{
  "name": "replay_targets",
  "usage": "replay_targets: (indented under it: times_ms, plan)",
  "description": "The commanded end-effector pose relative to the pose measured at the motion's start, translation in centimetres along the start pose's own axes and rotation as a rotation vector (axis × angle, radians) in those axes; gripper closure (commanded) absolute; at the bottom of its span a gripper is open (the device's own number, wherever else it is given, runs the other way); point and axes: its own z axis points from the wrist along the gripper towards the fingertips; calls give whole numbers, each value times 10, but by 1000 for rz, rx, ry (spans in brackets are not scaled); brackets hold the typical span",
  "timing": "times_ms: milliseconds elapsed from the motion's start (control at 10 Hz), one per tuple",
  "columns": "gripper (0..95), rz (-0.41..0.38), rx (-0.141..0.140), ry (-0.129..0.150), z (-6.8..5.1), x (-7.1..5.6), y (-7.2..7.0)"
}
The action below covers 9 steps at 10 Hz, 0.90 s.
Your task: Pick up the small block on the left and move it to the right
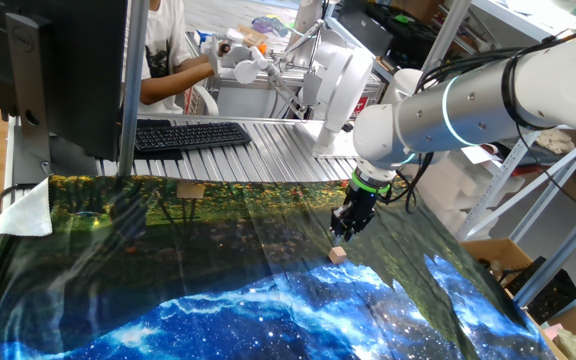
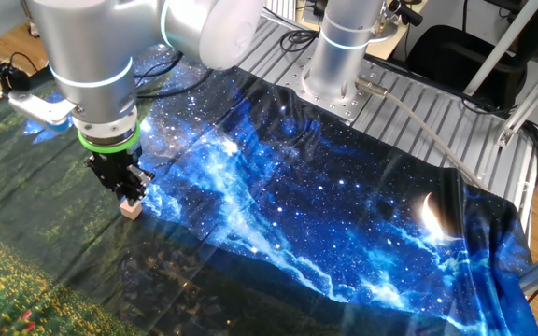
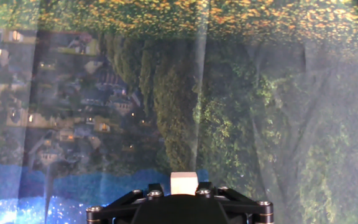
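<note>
With my fingers (image 1: 346,237) parted just above it, the block (image 1: 339,254) sits free on the surface (image 1: 218,300). Whether this is its goal spot, I cannot tell.

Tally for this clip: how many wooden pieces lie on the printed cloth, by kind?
small block: 1
flat tan piece: 1
Total: 2
</note>
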Motion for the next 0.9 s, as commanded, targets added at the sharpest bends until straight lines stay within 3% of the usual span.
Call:
replay_targets:
  times_ms: [100,600,900]
  plan:
    - [570,21,-16,5,5,-2,0]
    - [570,51,-8,11,12,-3,-2]
    - [570,63,-19,8,18,-3,-2]
